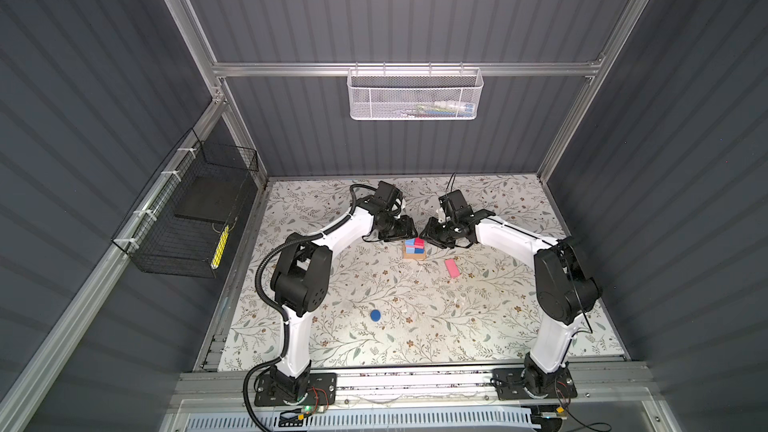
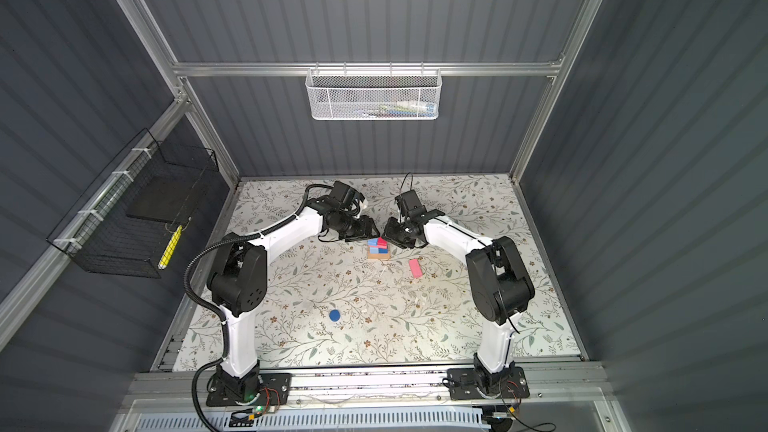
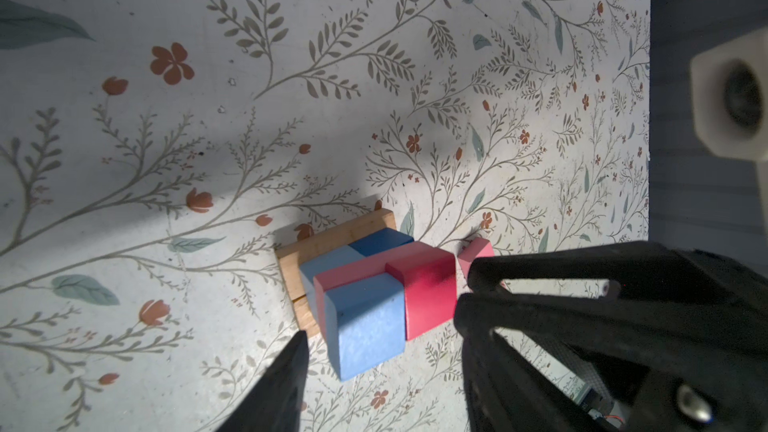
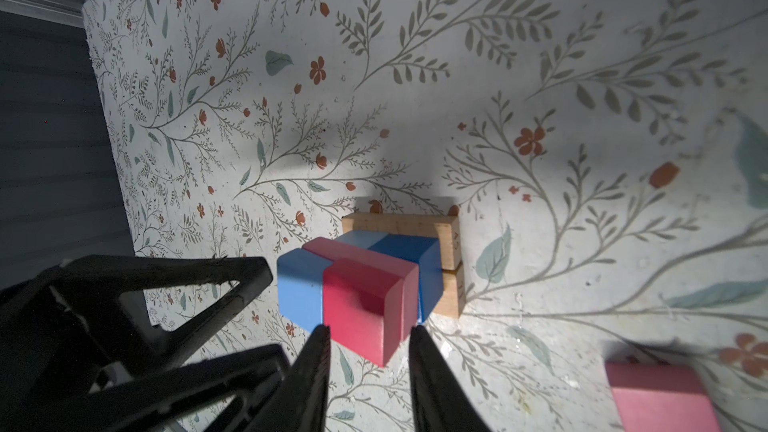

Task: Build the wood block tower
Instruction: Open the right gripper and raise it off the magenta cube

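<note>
The tower stands mid-table on a tan base. On the base sit blue cubes and a red cube. A pink oblong runs across the stack. My left gripper is open around the near light blue cube, with a gap at one finger. My right gripper is shut on the red cube. A second pink oblong lies loose to the right. The dark blue disc lies near the front left.
The two grippers meet tip to tip over the tower, each showing in the other's wrist view. A white mesh basket hangs on the back wall. A black wire basket hangs on the left wall. Both arm bases stand at the table's front edge.
</note>
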Controlling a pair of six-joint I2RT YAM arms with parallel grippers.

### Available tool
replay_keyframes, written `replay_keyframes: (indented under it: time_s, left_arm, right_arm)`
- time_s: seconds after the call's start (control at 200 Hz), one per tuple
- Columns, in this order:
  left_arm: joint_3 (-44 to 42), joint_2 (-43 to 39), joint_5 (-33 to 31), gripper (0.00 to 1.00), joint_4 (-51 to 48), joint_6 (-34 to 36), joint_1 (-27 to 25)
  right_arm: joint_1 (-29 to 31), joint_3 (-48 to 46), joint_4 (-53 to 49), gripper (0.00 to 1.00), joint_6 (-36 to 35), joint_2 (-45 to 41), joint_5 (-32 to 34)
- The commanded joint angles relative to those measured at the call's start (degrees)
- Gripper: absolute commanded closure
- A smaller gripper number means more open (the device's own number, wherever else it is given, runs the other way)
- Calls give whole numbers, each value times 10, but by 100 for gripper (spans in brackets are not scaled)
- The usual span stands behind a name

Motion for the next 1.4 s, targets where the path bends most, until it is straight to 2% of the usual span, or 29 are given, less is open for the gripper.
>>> replay_keyframes:
  time_s: [0.0,0.065,0.165,0.74,1.396]
  left_arm:
    - [11,2,7,37,-9,-3,-3]
    - [13,7,8,32,-8,-5,-3]
    - [11,10,13,30,1,-10,-3]
    - [7,33,42,32,35,-52,-2]
    - [2,29,46,32,32,-60,-3]
  right_arm:
    - [3,-8,-7,65,-1,-24,13]
    - [3,-11,-6,65,-1,-30,16]
    - [1,-16,-3,64,-1,-38,20]
    - [-5,-45,8,62,4,-79,37]
    - [-8,-53,12,62,6,-84,37]
